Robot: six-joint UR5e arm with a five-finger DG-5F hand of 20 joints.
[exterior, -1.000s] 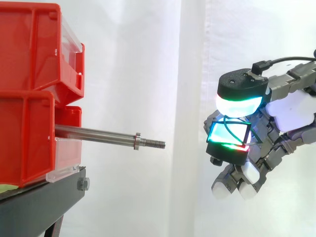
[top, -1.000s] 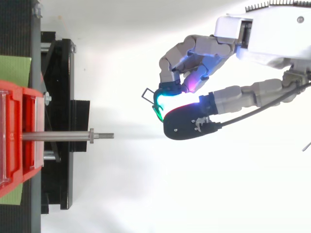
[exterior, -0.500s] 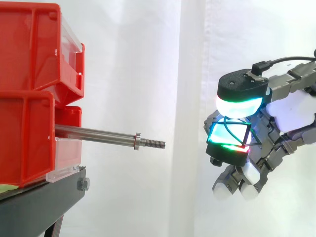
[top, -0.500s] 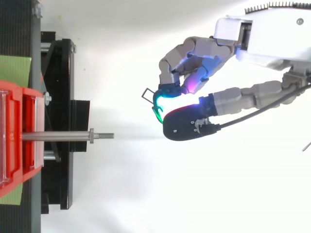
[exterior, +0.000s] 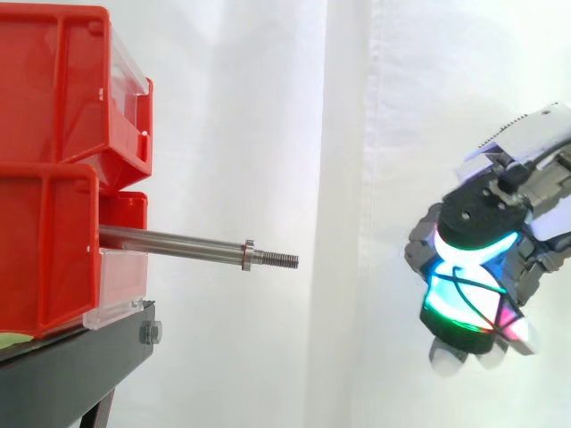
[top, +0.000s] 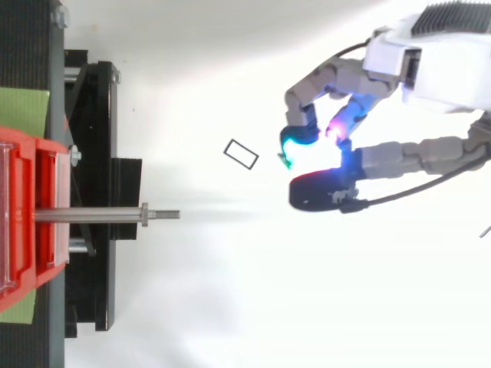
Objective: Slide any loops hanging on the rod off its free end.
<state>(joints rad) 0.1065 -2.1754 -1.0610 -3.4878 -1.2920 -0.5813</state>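
Rod (exterior: 178, 242) bare. Hand (exterior: 484, 214) curls, pinching a thin loop (exterior: 466, 289) between its pads. Loop is likely light, limp and slippery; best held near its top.

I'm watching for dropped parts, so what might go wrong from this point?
1. The robot hand holds the thin dark loop only by a pinch between its glowing pads, out in open air beyond the rod's free end. It may slip out and fall.
2. The rod has nothing hanging on it, so a move toward its threaded tip would gain nothing and might snag the loop on it.
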